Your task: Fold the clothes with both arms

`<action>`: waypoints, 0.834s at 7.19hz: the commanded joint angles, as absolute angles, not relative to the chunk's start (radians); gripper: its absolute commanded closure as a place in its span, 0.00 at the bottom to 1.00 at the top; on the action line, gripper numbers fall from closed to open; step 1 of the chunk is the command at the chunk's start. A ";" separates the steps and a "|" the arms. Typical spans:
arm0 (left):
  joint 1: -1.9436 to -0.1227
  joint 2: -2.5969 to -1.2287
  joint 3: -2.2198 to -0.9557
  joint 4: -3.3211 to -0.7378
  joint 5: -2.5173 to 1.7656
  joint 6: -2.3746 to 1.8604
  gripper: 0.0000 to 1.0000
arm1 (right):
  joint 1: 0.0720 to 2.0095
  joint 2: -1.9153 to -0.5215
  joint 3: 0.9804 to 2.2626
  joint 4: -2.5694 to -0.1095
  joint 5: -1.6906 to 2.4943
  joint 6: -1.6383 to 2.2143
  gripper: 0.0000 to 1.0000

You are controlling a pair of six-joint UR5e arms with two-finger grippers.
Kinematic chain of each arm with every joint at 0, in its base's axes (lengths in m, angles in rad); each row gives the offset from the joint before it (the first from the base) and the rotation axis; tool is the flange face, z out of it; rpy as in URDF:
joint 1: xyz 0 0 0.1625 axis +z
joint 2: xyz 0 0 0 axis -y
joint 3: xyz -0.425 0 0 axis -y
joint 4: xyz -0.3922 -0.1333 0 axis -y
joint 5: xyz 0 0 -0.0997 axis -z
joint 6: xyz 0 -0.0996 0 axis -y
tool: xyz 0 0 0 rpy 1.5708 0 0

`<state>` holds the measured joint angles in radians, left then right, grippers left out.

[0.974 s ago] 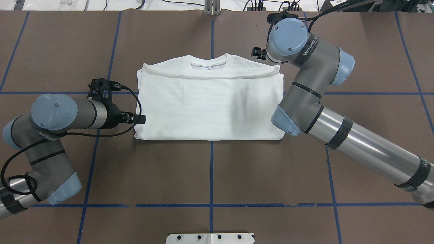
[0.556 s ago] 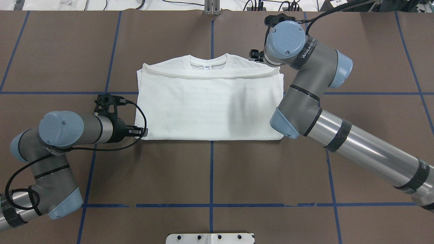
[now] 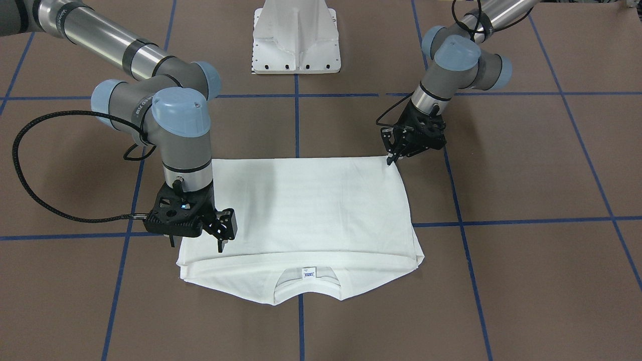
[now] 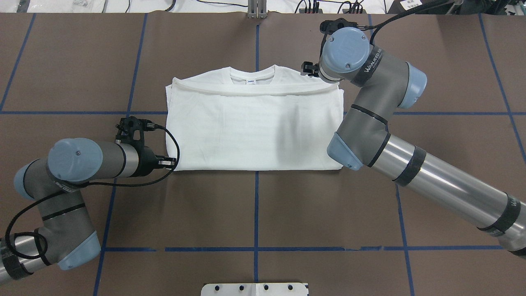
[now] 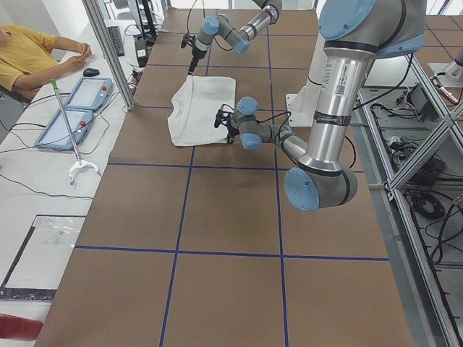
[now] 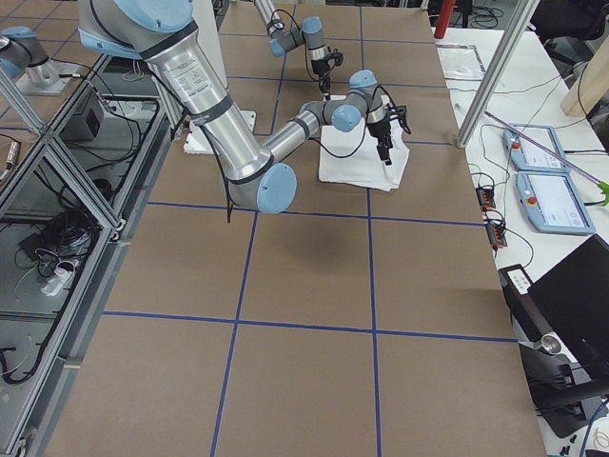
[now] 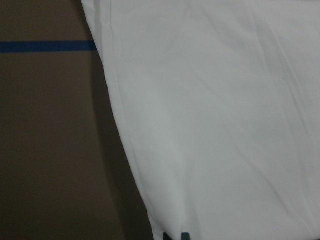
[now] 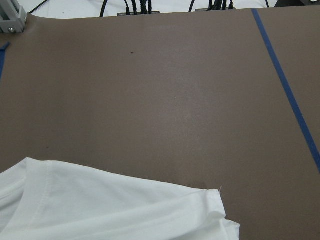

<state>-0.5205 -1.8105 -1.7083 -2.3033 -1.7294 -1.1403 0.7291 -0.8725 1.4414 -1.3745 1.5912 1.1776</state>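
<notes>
Here is the white T-shirt [image 4: 254, 127], lying flat in the middle of the brown desk [image 4: 328, 213] and folded down to a tidy rectangle. Its ribbed collar [image 4: 252, 74] and small label [image 4: 251, 82] sit at the far edge, away from the robot. A folded hem runs straight across just short of that collar.

The left arm [image 4: 78, 160] comes in low from the left. The left fingers [image 3: 390, 160] are right at the shirt's near-left corner, their tips touching the edge of the cloth. The left wrist view is almost all white fabric, with the shirt's edge slanting across dark desk. Those fingers are clenched on the corner.

On the other side, the right arm [image 4: 370, 82] bends over the shirt's right edge. The right fingers [image 3: 224, 233] point down at the far-right shoulder corner. In the front-facing view they stand apart, released, with nothing between them. The right wrist view shows that shoulder corner lying on the desk.

Blue tape lines [image 4: 255, 205] grid the desk. The white pedestal [image 3: 297, 37] stands at the near edge. A person in yellow [image 5: 29, 54] sits at a side table beyond the far side.
</notes>
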 commanded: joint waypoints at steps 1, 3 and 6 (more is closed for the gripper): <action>-0.563 -1.778 -1.723 -2.299 -1.727 -1.012 1.00 | 0.721 -0.868 1.442 -1.374 1.591 1.186 0.00; -0.772 -1.795 -1.616 -2.289 -1.736 -0.789 1.00 | 0.710 -0.867 1.446 -1.371 1.589 1.189 0.00; -0.960 -2.152 -1.138 -2.298 -1.730 -0.660 1.00 | 0.684 -0.864 1.473 -1.371 1.586 1.192 0.00</action>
